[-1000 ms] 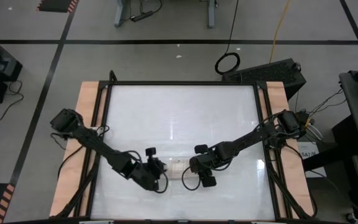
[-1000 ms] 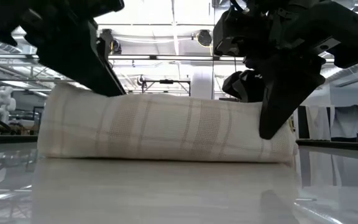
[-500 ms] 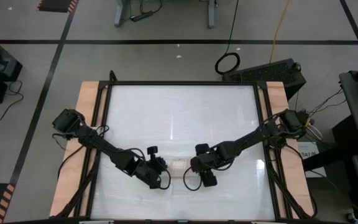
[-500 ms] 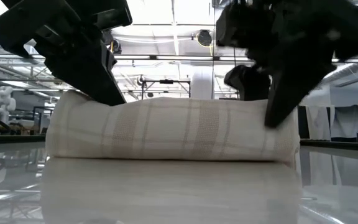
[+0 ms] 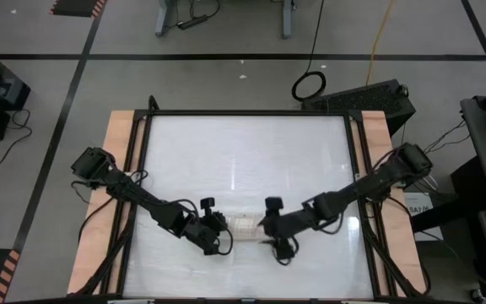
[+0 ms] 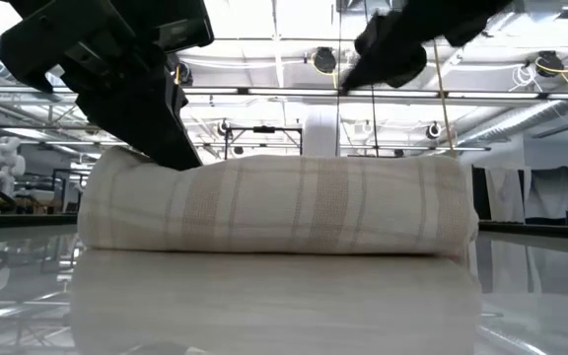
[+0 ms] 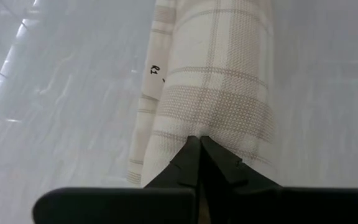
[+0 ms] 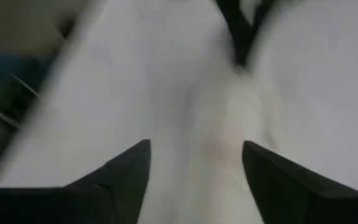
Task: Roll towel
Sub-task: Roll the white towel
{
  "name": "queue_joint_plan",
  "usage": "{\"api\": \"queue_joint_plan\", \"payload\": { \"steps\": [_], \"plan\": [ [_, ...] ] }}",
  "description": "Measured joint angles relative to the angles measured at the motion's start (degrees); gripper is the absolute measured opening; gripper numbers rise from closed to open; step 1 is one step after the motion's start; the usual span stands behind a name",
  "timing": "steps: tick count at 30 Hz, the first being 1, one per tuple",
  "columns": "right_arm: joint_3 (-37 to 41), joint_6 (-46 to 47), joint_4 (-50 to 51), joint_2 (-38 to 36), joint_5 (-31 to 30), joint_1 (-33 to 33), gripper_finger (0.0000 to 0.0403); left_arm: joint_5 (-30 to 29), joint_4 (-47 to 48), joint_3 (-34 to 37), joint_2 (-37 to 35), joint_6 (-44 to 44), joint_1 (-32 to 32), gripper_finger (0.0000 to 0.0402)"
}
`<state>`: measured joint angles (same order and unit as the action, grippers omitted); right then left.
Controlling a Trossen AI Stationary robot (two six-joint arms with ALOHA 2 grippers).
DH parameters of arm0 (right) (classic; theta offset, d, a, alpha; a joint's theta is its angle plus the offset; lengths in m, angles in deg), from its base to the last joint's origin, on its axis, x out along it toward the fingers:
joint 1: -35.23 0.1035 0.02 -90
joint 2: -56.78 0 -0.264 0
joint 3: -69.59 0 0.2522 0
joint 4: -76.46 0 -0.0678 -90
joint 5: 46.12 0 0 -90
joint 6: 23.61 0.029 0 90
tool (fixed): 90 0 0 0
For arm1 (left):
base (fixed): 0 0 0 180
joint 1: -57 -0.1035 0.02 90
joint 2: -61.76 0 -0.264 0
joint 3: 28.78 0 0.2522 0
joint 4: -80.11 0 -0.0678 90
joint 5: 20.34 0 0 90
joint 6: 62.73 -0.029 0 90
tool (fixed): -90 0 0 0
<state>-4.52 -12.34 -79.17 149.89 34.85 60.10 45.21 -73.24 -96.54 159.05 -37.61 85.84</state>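
The towel [image 6: 276, 205] is lying as a finished-looking roll near the front middle of the table [image 5: 243, 152], its plaid bands running around it and its ends sitting roughly even. The left gripper [image 7: 200, 144] is pressing on one end of the roll from above with its fingers [image 7: 189, 163] together; whether they are pinching any cloth cannot be told. The right gripper [image 8: 194, 163] is hanging above the other end with its fingers [image 8: 114, 175] apart, clear of the cloth. Risk, as a judgement: the loose outer edge is resting under nothing but the roll's own weight, so it may spring open once the left gripper lifts; a snagged fold would drag the roll sideways or unwind it, and a low sweep by the right gripper could knock the free end askew. Writing: small dark marks are showing on the cloth edge in the left wrist view, too small to read; no brand is showing anywhere.
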Motion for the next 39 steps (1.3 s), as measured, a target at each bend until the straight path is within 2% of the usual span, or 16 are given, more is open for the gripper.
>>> {"api": "queue_joint_plan", "payload": {
  "steps": [3,7,9,12,20,26,39],
  "plan": [
    [7.0,0.0,-18.3,0.9,-0.2,1.6,0.0193,0.0,0.0,0.0,0.0,0.0,0.0,0.0013],
    [16.1,0.0,-41.7,3.9,-4.7,2.2,0.0108,0.0,-0.2,0.0,0.0,-0.2,0.0,0.0013],
    [19.1,0.2,-48.4,5.4,-7.6,2.2,0.0063,0.0,-0.2,0.0,0.0,-0.2,0.0,0.0013],
    [20.9,0.9,-49.6,7.6,-9.2,1.6,0.0012,0.0,-0.2,0.0,0.0,-0.5,0.0,0.0013],
    [21.0,5.3,-49.8,11.6,-8.7,0.3,0.0015,1.3,-0.7,1.5,0.0,1.4,-1.3,0.0013],
    [20.9,6.8,-48.0,11.7,-9.0,-0.3,0.0002,2.5,-2.9,4.4,-0.1,4.0,-2.3,0.0013],
    [20.9,8.6,-43.7,11.7,-7.5,-1.3,0.0001,3.9,-4.6,4.7,-0.1,4.5,-2.1,0.0013]
  ]
}}
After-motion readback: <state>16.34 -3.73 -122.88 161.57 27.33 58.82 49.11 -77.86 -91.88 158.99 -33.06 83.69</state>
